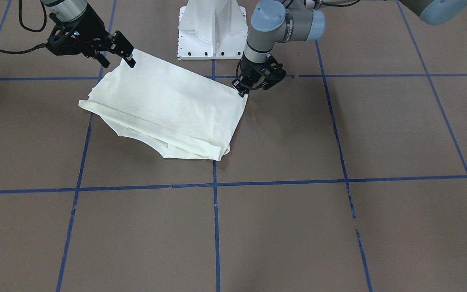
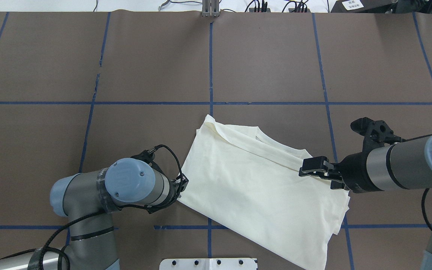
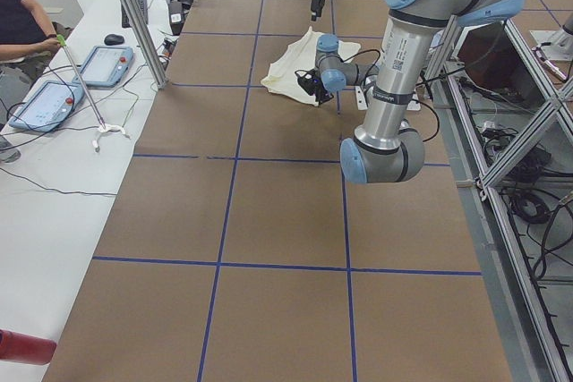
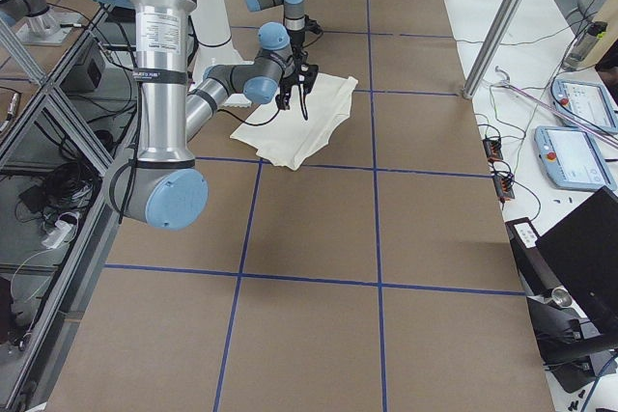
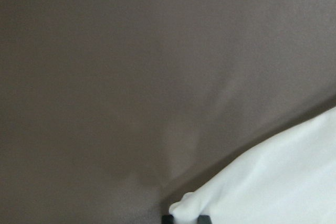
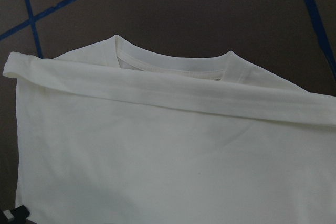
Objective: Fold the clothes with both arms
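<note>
lying plain side up on the brown surface (image 1: pixel 298 227), the shirt (image 1: pixel 176 105) is partway folded. it makes a rough rectangle, with the hem brought up and turned back just below the collar (image 6: pixel 173 61), the sides still at full width. the left claw (image 1: pixel 242 91) sits low at one corner of the folded edge and seems pressed together on that corner, the cloth running away from its tips toward the right claw. the right claw (image 1: pixel 116 56) hangs above the shirt, spread and holding nothing. the other corner of the folded edge lies flat on the surface, lower than this claw and nearer the robot. what is left, i judge, is for that claw to take its corner, then for both to carry the folded edge over to the collar end and lay it down flat.
</note>
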Controlling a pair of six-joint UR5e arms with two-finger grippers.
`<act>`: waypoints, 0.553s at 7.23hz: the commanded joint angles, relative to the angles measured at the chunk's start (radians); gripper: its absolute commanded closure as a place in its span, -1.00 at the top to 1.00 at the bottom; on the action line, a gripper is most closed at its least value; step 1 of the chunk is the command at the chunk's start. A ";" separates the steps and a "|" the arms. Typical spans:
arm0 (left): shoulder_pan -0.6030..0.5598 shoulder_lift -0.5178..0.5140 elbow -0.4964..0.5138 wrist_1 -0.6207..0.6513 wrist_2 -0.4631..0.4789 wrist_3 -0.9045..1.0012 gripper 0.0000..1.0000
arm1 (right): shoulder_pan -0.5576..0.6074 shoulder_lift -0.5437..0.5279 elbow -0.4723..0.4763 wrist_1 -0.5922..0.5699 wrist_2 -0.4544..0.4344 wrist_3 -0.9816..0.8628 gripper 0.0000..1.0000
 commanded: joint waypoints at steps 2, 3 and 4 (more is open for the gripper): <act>-0.009 -0.002 0.001 0.000 0.011 0.000 -1.00 | 0.001 -0.002 -0.001 0.000 0.000 0.000 1.00; -0.035 -0.002 0.001 0.000 0.008 0.005 -1.00 | 0.001 -0.003 -0.001 0.000 0.000 0.000 1.00; -0.090 -0.002 0.008 0.002 0.008 0.024 -1.00 | 0.004 -0.005 -0.001 0.000 0.000 0.000 1.00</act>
